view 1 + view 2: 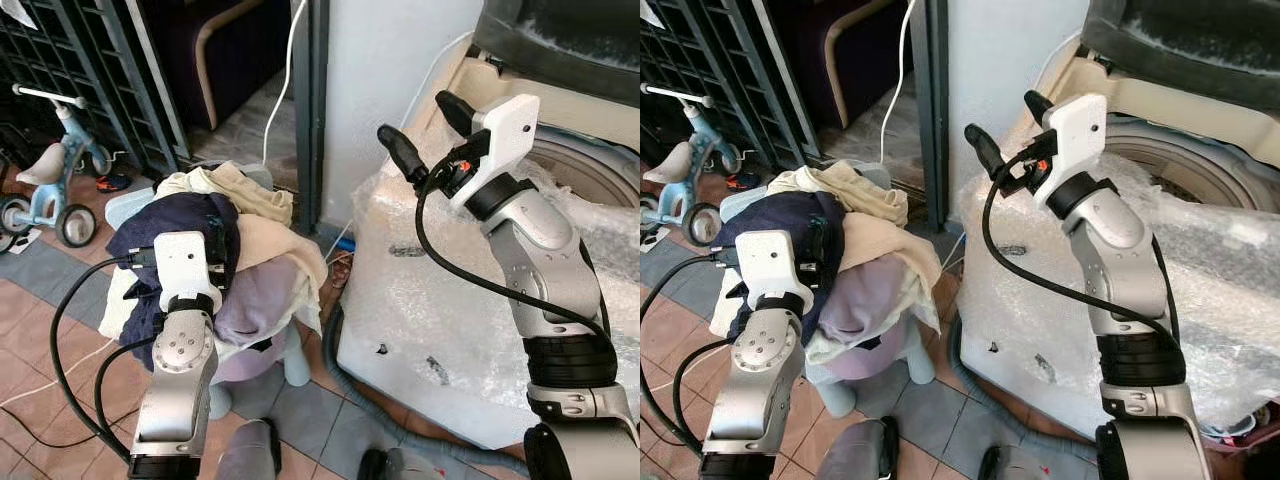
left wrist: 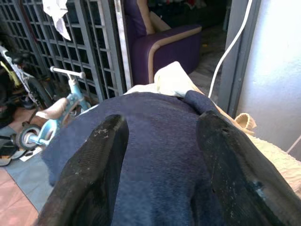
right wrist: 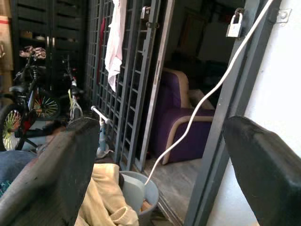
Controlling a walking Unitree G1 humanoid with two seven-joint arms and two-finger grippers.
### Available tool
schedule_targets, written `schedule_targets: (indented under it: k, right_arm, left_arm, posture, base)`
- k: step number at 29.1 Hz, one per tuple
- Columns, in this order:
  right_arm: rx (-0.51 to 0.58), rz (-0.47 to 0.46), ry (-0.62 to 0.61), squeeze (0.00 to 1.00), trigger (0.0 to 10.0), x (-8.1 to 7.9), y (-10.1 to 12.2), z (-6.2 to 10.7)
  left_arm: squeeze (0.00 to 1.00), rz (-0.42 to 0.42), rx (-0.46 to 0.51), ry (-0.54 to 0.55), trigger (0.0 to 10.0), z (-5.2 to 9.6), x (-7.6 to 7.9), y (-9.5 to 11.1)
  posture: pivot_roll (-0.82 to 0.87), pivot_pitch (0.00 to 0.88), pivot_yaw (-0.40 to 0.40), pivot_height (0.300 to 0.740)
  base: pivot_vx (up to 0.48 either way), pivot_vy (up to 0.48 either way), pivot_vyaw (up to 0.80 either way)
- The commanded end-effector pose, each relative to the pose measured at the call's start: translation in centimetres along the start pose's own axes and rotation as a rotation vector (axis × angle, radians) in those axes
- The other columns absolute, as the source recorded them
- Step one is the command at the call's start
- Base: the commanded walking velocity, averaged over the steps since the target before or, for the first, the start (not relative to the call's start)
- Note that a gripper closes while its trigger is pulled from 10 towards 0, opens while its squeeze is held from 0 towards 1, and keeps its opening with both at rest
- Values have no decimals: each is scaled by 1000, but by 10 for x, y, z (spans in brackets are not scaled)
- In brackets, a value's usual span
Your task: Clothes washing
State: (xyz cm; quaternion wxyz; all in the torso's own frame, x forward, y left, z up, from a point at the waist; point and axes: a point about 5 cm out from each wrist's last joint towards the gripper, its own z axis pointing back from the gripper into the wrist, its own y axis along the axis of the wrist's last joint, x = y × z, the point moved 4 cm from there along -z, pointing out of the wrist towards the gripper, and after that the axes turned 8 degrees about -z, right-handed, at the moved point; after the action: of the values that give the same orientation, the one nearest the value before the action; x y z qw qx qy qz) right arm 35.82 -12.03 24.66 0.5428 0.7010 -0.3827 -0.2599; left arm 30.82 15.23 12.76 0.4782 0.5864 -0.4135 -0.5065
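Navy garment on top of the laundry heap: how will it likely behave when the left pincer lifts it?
The navy garment drapes in folds over the pile, so it is probably floppy and will sag and stretch out. The left pincer is open over it. The cream clothes lie tangled alongside, so some may drag along.

You could not read any words, numbers or brand names in these pictures. The padlock (image 3: 233, 26) on the gate had no letters you could make out. The washing machine (image 1: 470, 300) was wrapped in bubble wrap, and no label showed through it. The grippers had no writing on them either.
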Motion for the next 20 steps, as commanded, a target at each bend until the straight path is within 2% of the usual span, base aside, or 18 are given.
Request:
schedule_targets:
  k: [1, 7, 10, 12, 15, 17, 20]
  right_arm:
    - [14, -10, 7, 1000, 10000, -3, 5, -3]
    - [-31, -52, 3, 1000, 10000, -8, -9, -4]
    - [-55, -61, 24, 1000, 10000, -15, -16, -4]
    - [-59, -69, 44, 1000, 10000, -23, -19, -4]
    - [-50, -72, 42, 1000, 10000, -29, -20, -3]
    - [-38, -104, -4, 1000, 10000, -32, -24, -1]
    - [-35, -100, -34, 1000, 10000, -34, -28, 3]
  left_arm:
    - [0, -6, 24, 12, 10000, 0, -1, 8]
    - [0, 3, 17, 17, 10000, -3, -6, 10]
    - [0, -4, 16, 15, 10000, -5, -7, 9]
    - [0, -2, 7, 20, 10000, -4, -7, 8]
    - [0, -3, 3, 21, 10000, -1, -6, 7]
    - [0, -1, 16, 6, 10000, 2, -4, 8]
    - [0, 5, 23, -7, 10000, 5, -6, 9]
  posture:
    - [8, 87, 25, 740]
    - [3, 83, 34, 740]
    - [1, 84, 35, 740]
    - [3, 85, 33, 740]
    - [11, 89, 33, 740]
    - [16, 92, 30, 740]
    - [17, 94, 29, 740]
  base:
    - [0, 0, 800]
    - [0, 0, 758]
    - [0, 281, 719]
    - [0, 0, 694]
    - [0, 0, 583]
    - [0, 0, 0]
    - [0, 0, 0]
